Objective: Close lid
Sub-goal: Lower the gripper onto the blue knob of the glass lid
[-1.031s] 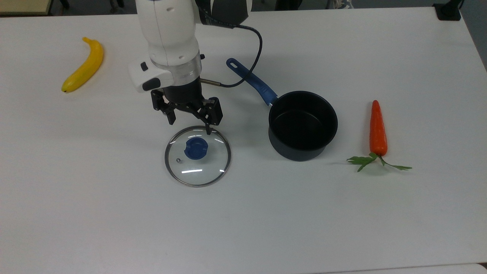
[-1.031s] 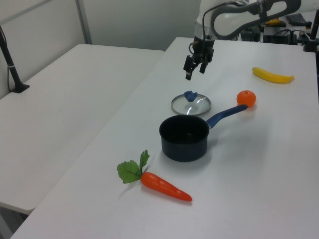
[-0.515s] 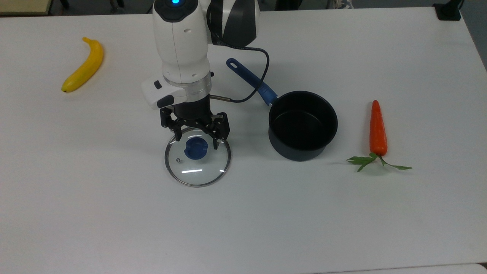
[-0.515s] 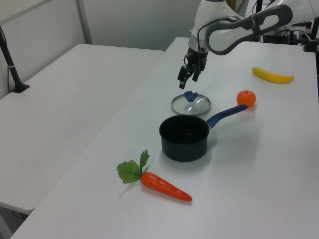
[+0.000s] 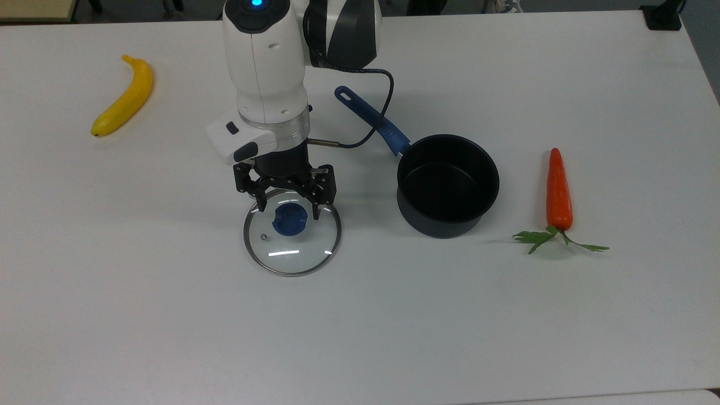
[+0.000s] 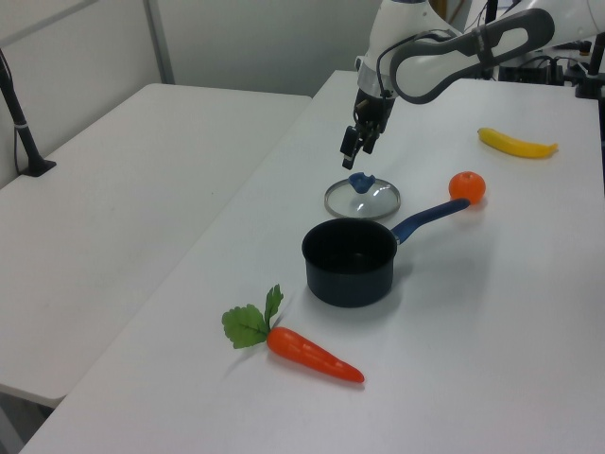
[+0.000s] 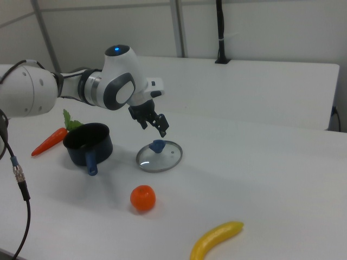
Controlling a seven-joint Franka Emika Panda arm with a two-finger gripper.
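bright, even light from overhead in all 3 views; white worktop close to washed out in top view. shadows soft & faint: pale smudge under the pincer, a bit darker under the saucepan and carrot. white streaks of glare on the lid glass, prob. ceiling lamps. blue led glows atop the arm. top view sharp, slight bowing at edges. left & right views softer w/ grainy detail, background walls duller.
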